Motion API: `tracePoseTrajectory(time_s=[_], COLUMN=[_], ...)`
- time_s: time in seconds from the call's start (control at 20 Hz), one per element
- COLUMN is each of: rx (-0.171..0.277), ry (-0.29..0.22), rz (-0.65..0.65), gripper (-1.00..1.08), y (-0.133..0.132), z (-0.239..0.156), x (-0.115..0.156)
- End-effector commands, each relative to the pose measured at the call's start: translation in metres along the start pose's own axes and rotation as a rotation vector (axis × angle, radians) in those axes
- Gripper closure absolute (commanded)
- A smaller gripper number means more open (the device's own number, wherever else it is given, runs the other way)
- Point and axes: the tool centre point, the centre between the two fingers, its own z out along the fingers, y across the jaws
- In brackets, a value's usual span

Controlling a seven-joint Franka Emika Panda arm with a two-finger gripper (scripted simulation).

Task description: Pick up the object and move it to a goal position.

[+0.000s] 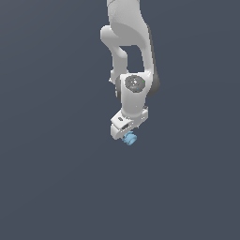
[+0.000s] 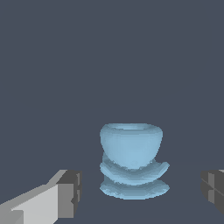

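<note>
One white arm [image 1: 131, 51] reaches down over a plain dark grey tabletop [image 1: 51, 187], and one gripper [image 1: 127, 135] hangs at its end. One object [image 1: 130, 138] is in sight: a small light-blue piece, much smaller than the gripper, showing just under the gripper's lower edge in the exterior view.

In the wrist view the object [image 2: 132, 159] appears as a rounded bowl-like lobe stacked on two ridged, wavy rims. It sits between the two jaws, roughly midway. The jaws stand wide open, with a clear gap of bare tabletop [image 2: 109, 61] on each side of the object. One grey fingertip [image 2: 70, 192] shows on one side and a second at the opposite edge; neither touches the object. The gripper [image 2: 142, 192] holds nothing.
</note>
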Motion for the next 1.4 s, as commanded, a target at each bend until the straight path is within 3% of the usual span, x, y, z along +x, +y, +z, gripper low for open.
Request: tracePoseTrajectory(time_s=[0.0,0.8,0.85,1.35], rx=[0.000,0.000,0.000,-0.001], ry=[0.000,0.000,0.000,0.001], rz=[0.000,-0.005,-0.005,-0.005], gripper=[-0.92,-0.92,1.08,1.08], y=[0.000,0.000,0.000,0.000], z=[0.001,0.050,0.050,0.049], x=[0.000,0.000,0.000,0.000])
